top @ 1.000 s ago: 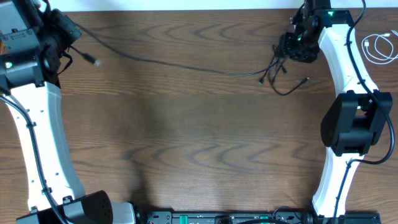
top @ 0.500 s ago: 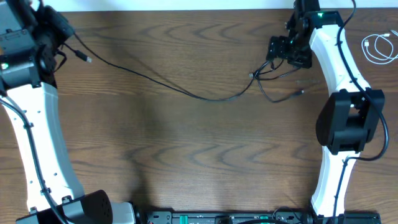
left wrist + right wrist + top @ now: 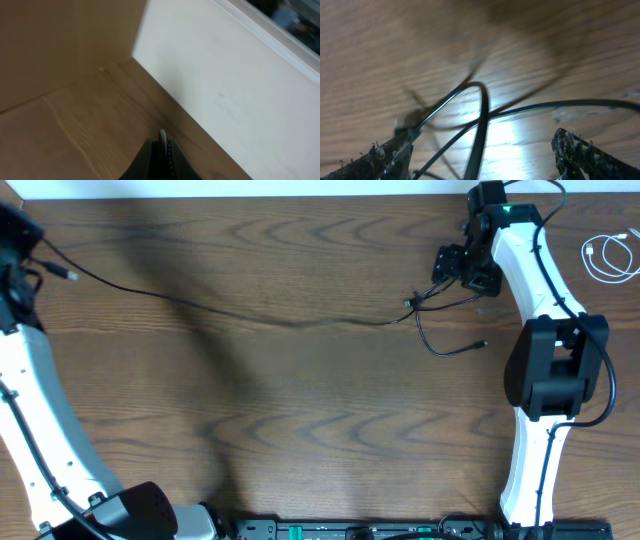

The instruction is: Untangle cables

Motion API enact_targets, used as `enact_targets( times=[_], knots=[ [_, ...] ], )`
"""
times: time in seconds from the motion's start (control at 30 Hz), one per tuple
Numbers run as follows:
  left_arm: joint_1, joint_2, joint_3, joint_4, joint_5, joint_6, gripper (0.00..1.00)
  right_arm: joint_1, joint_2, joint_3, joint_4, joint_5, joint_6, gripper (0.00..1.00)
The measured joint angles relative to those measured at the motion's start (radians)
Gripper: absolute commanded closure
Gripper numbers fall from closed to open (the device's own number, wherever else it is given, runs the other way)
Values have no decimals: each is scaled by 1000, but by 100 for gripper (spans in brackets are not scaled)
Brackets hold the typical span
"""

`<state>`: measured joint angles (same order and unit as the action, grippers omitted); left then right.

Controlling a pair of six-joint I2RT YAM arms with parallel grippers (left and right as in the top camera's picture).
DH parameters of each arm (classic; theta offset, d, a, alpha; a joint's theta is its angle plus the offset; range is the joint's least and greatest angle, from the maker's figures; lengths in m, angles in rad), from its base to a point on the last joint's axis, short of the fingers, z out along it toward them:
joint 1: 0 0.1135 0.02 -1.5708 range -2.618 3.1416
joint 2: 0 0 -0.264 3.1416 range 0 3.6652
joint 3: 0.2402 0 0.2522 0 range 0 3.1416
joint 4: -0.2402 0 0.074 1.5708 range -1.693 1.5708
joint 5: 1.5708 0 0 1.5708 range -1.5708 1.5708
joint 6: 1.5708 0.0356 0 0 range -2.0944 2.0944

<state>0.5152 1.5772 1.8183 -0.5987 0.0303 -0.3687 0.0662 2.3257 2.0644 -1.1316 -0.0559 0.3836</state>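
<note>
The black cable stretches across the table from the far left to a small tangle under my right gripper, and one loose end curls off below. In the right wrist view my right gripper is open, and loops of the black cable cross between its fingers without being pinched. My left gripper is at the table's top left corner. In the left wrist view my left gripper is shut on a thin piece of the black cable. The white cable lies coiled at the right edge.
A short plug end of the black cable hangs free near the left arm. A pale wall meets the wooden table behind the left gripper. The right arm's body stands over the right side.
My left arm has drawn back to the left, pulling the black cable out nearly straight. My right gripper has opened and the tangle now lies loose under it.
</note>
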Motion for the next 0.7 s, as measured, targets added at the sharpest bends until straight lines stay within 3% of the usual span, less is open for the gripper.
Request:
enact_targets(
  times=[0.17,0.23,0.5,0.7],
  knots=[
    [27,0,0,-35,-2,0,93,-33,0,0,62,-45,-27,12],
    [18,0,0,-49,29,5,93,-42,0,0,99,-111,-84,6],
    [-114,0,0,-89,212,40,92,34,2,24,111,-358,-305,3],
    [-278,0,0,-187,272,101,93,76,4,172,-12,-409,-319,11]
  ],
)
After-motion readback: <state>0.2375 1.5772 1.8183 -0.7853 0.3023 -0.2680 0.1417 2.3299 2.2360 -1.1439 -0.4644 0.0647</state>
